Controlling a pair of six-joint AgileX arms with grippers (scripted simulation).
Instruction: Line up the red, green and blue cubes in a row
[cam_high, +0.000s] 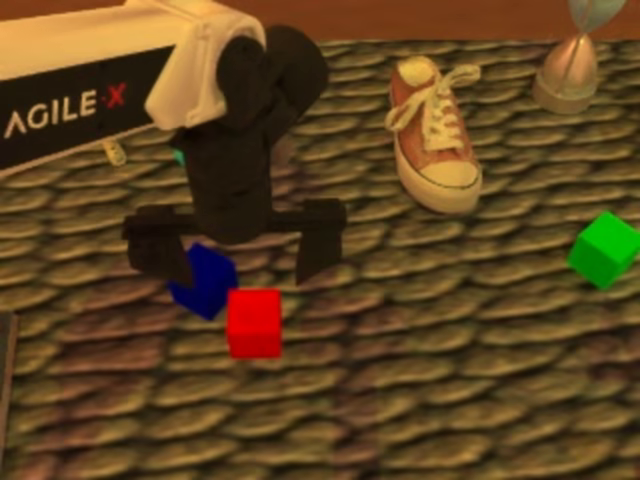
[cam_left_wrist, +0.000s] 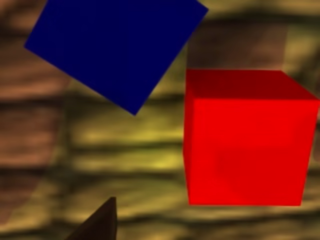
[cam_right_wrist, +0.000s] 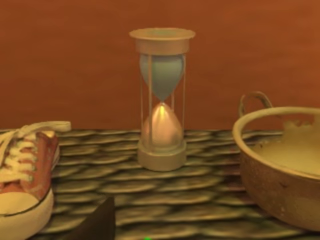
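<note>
Top view
- writing: "AGILE X" is read in white on the black panel of the left arm (cam_high: 90, 90), the X in red.
- left gripper (cam_high: 240, 250): held over the table's left half, fingers spread wide, nothing gripped.
- blue cube (cam_high: 207, 282): lies just under the left finger (cam_high: 155, 245), partly hidden by it.
- red cube (cam_high: 254, 322): sits just in front of the gap between the fingers, touching or nearly touching the blue cube's corner; which one cannot be told.
- green cube (cam_high: 604, 249): seen at the right edge, well apart from the other two.
- count: 3 cubes, 1 sneaker (cam_high: 432, 135), 1 hourglass (cam_high: 570, 70).
- right arm: not seen here.

Left wrist view
- blue cube (cam_left_wrist: 115, 47): seen turned corner-on, beside the red cube (cam_left_wrist: 247, 140).
- finger tip (cam_left_wrist: 100, 225): a dark tip is seen clear of both cubes.

Right wrist view
- right gripper: only one dark tip (cam_right_wrist: 97, 222) is seen; its opening cannot be told.
- seen: 1 hourglass (cam_right_wrist: 162, 100), 1 sneaker toe (cam_right_wrist: 25, 185), 1 brass pot (cam_right_wrist: 280, 160).
- cubes: no whole cube is seen.
</note>
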